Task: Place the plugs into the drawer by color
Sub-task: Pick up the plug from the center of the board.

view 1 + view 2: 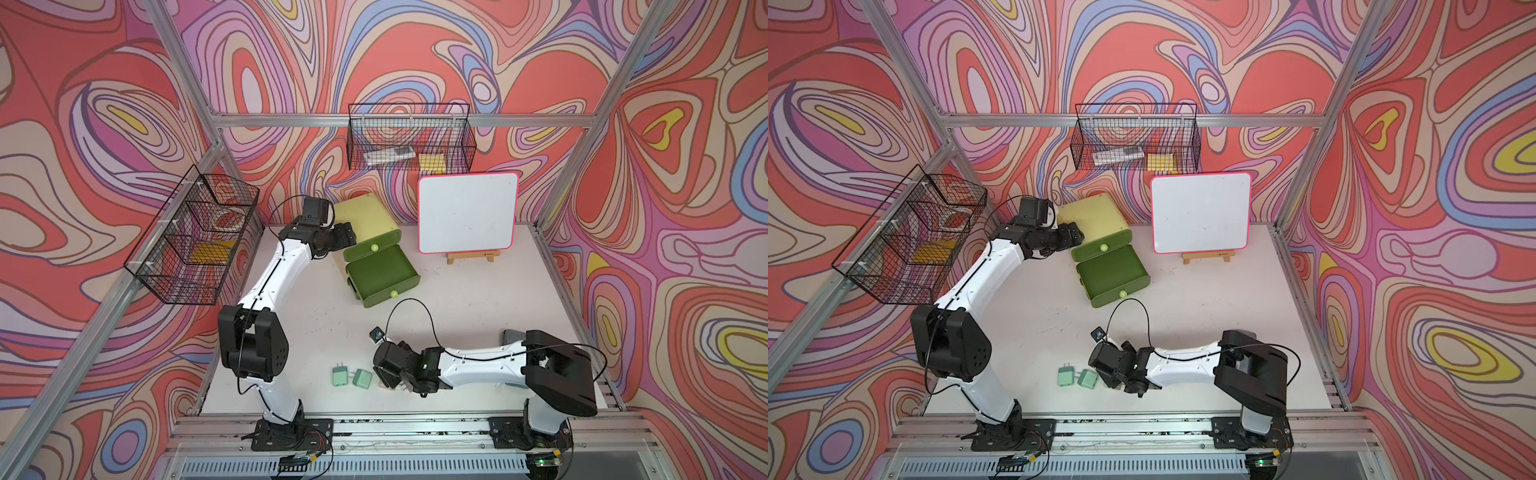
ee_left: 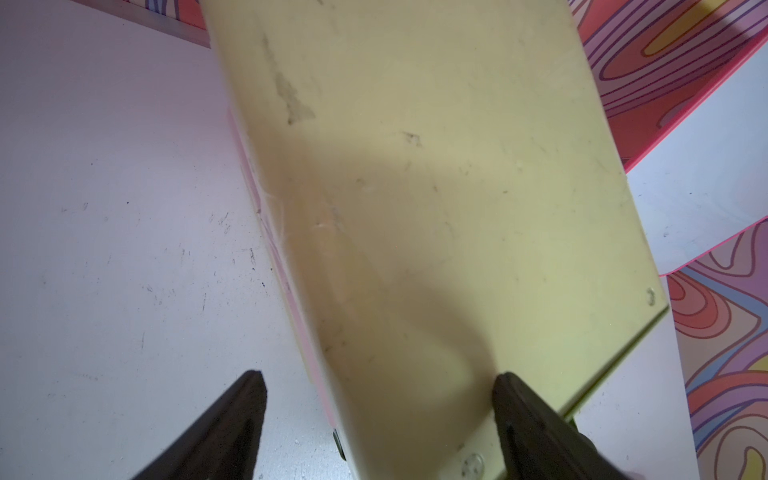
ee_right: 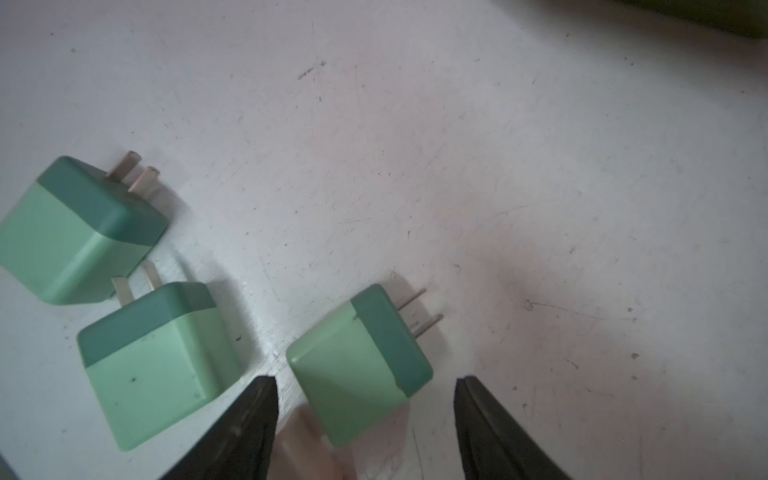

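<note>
Three mint green plugs lie on the white table near its front edge. The right wrist view shows all three: one plug point(image 3: 79, 232), a second plug point(image 3: 153, 365) and a third plug point(image 3: 357, 365). My right gripper point(image 3: 365, 415) is open, and the third plug lies between its fingers without touching them. A blurred pinkish-beige shape point(image 3: 299, 440) shows just below it. Both top views show two of the plugs point(image 1: 340, 376) point(image 1: 1088, 379) left of that gripper point(image 1: 390, 380). The lime-yellow drawer chest point(image 1: 361, 216) point(image 1: 1092, 220) stands at the back with its lower olive drawer point(image 1: 380, 272) pulled out. My left gripper point(image 2: 378, 415) is open, straddling the chest's edge point(image 2: 415, 208).
A white board point(image 1: 467, 212) on a small wooden easel stands right of the chest. One black wire basket point(image 1: 411, 141) hangs on the back wall. Another basket point(image 1: 191, 237) hangs on the left wall beside the left arm.
</note>
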